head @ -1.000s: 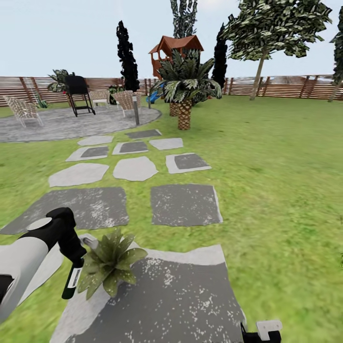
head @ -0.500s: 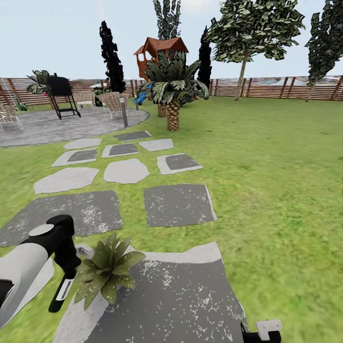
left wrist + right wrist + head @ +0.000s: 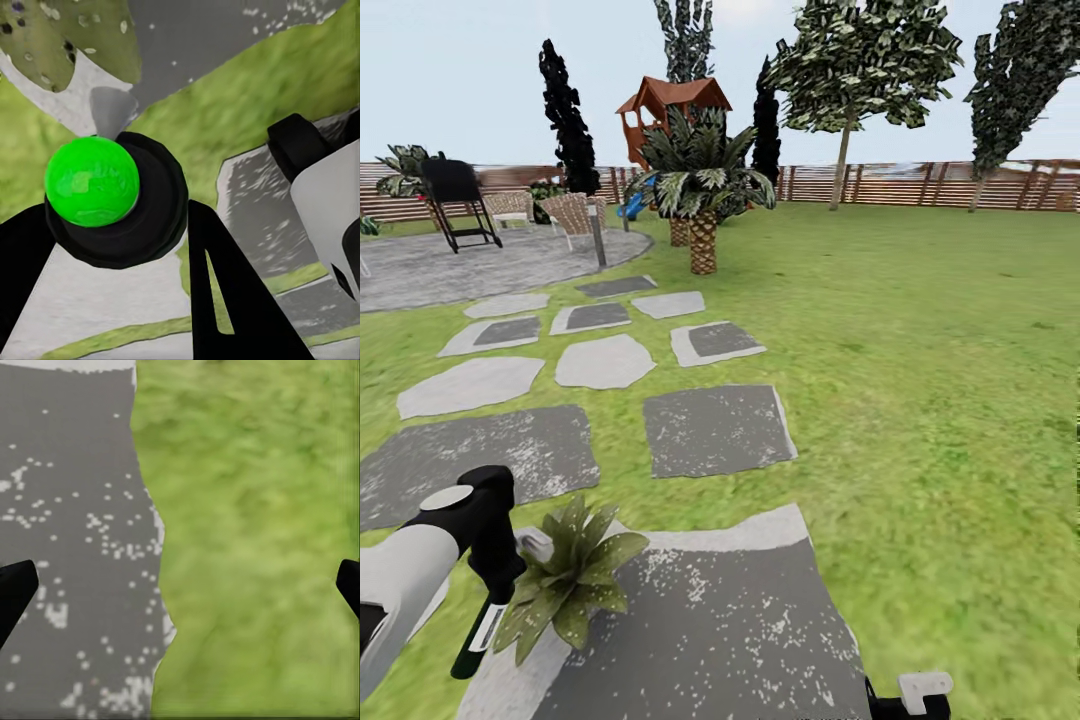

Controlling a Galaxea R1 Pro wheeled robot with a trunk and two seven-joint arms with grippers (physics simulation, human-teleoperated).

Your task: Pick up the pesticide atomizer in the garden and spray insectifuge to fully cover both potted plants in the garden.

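At the near left of the head view, the left arm [image 3: 410, 580] reaches down over the edge of a large dark stepping stone [image 3: 710, 630], carrying the pesticide atomizer [image 3: 485, 625], a dark bottle with a white label hanging below the wrist. In the left wrist view the left gripper [image 3: 112, 225] has its black fingers [image 3: 225, 300] closed on either side of the atomizer, whose bright green cap [image 3: 91, 180] and grey nozzle [image 3: 112, 109] point toward a leaf. Just beside the bottle a potted plant [image 3: 565, 580], a small rosette of pointed green leaves, sits at the stone's corner. The right gripper [image 3: 180, 585] hangs over the boundary of stone and lawn [image 3: 255, 540], its fingertips [image 3: 15, 589] spread wide with nothing between them. Farther off, paler stepping stones [image 3: 605, 360] lead to a round grey patio [image 3: 480, 265] with a black grill [image 3: 455, 195] and wicker chairs [image 3: 575, 212]. A short palm [image 3: 702, 190], a red-roofed playhouse [image 3: 660, 105], trees and a brown slatted fence [image 3: 920, 185] close the garden.
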